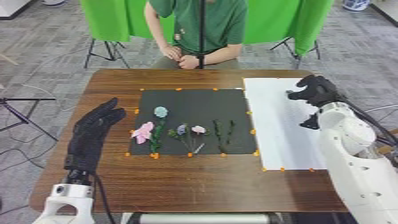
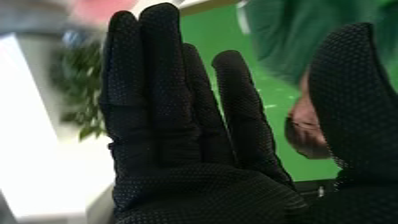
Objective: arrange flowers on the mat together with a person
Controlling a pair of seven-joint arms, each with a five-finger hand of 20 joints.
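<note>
Flowers (image 1: 161, 112): laid side by side on the black mat (image 1: 187, 99), stems mostly toward me, presumably for display. My right hand (image 1: 319, 92): open, empty, above the white sheet (image 1: 275, 145); left hand (image 1: 89, 131): open beside the mat, likely waiting.

The table (image 1: 187, 187) is brown with darker wood grain; the mat (image 1: 191, 97) is black, the sheet (image 1: 289, 147) white, the tabs (image 1: 155, 155) orange; one flower (image 1: 161, 112) is pale blue, another flower (image 1: 142, 132) pink; the left hand (image 1: 87, 132) and right hand (image 1: 320, 93) are black, the latter finely dotted.
</note>
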